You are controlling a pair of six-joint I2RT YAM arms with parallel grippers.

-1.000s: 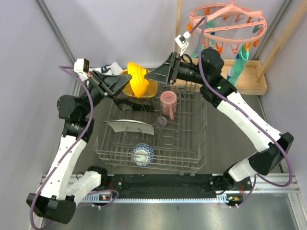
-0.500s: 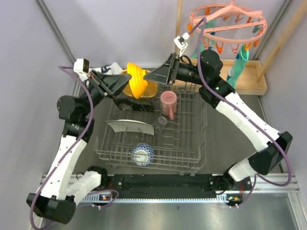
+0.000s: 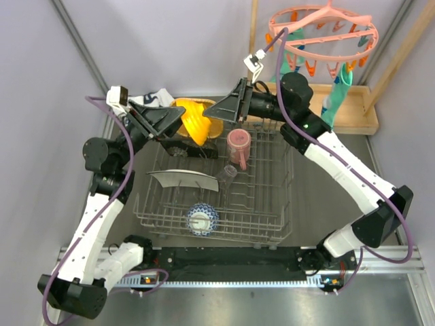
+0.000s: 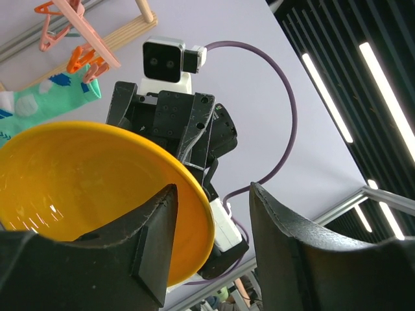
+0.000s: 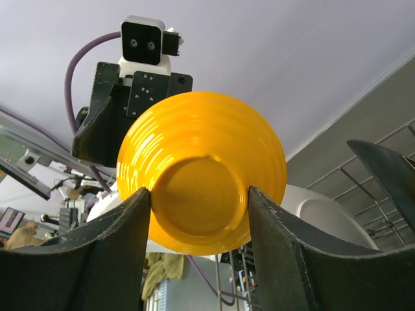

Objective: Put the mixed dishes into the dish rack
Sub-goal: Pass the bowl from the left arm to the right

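Note:
The orange bowl [image 3: 198, 119] hangs on its side above the far left end of the dish rack [image 3: 272, 204]. My right gripper [image 3: 212, 109] is shut on the bowl's foot ring; in the right wrist view its two fingers press both sides of the bowl's [image 5: 201, 162] base, right gripper [image 5: 200, 191]. My left gripper [image 3: 178, 115] stands open astride the rim, left gripper [image 4: 213, 189]; one finger sits inside the bowl [image 4: 84, 188], the other clear of it. In the rack are a pink cup [image 3: 238, 146], a small clear glass [image 3: 228, 174], a pale plate [image 3: 183, 178] and a blue-white patterned bowl [image 3: 202, 219].
A pink round peg hanger [image 3: 326, 34] hangs at the back right over teal socks [image 3: 340, 95] and a light wooden tray [image 3: 357, 115]. A white cloth with black print [image 3: 156, 98] lies behind the left gripper. Walls close in on both sides.
My left gripper has opened and let go of the orange bowl's rim. The right gripper keeps its hold on the base, and the bowl has shifted slightly.

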